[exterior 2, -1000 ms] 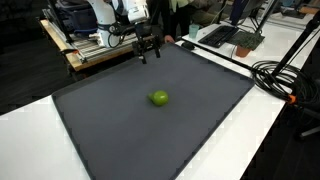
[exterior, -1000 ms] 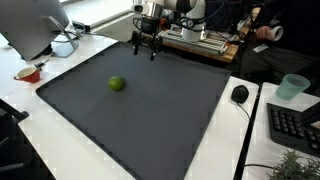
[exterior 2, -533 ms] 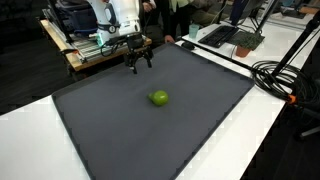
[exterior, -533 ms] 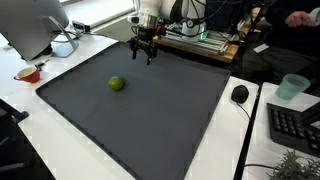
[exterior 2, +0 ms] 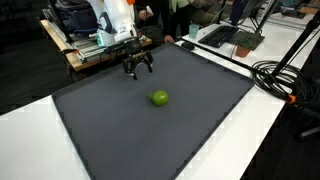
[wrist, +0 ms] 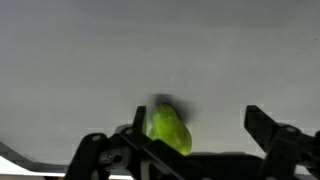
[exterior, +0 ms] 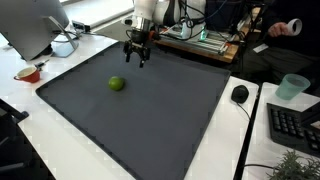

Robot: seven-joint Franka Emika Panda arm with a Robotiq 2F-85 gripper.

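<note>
1. End effector: my black two-finger Robotiq gripper (wrist: 195, 128) has both fingers spread wide apart, w/ nothing clamped between them. The wrist view shows one finger (wrist: 118, 152) and the opposite finger (wrist: 272, 135) low in the picture, w/ a pear in the gap.

2. Posn: in both exterior views my gripper (exterior: 136, 58) (exterior 2: 137, 68) points down over the dark grey rectangular mat (exterior: 160, 115) (exterior 2: 150, 135), near the mat edge next to my base. The fingertips do not touch the mat.

3. Nearest thing: a small yellow-green pear (wrist: 168, 130). In the wrist view it sits between the fingers, closer to one finger than the other, not touching either. In the exterior views the pear (exterior: 116, 84) (exterior 2: 159, 98) lies on the mat approx. at its middle, well apart from my gripper, nothing else beside it.

4. Support: the mat lies flat on a white table (exterior: 35, 125) (exterior 2: 30, 140).

5. Off the mat, on the table:
- black computer mouse (exterior: 239, 94), just beside one mat edge
- black keyboard (exterior: 295, 125), beyond the mouse
- translucent pale-green cup (exterior: 292, 87), upright, near the keyboard
- small red mug (exterior: 28, 73), near the opposite mat edge
- silver monitor (exterior: 30, 28), behind the mug
- bundle of black cables (exterior 2: 280, 75), near a mat corner
</note>
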